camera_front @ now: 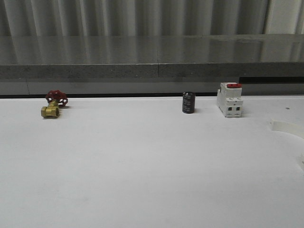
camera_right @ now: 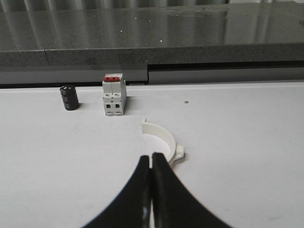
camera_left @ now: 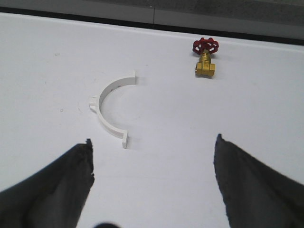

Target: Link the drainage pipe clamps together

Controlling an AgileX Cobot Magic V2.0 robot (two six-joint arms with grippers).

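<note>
Left claw (camera_left: 152,156) gaping wide above 1 clamp (camera_left: 110,108) lying flat on the tabletop (camera_left: 190,133) near the valve (camera_left: 205,58), right claw (camera_right: 151,164) pressing closed, empty, just before the other clamp (camera_right: 164,137), breaker (camera_right: 114,94) standing beyond.

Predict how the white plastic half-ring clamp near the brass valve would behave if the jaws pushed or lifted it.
The white plastic half-ring clamp lies flat, so it would probably slide or spin on the smooth white table rather than roll. Its thin band suggests it is light and may flex slightly when squeezed.
</note>
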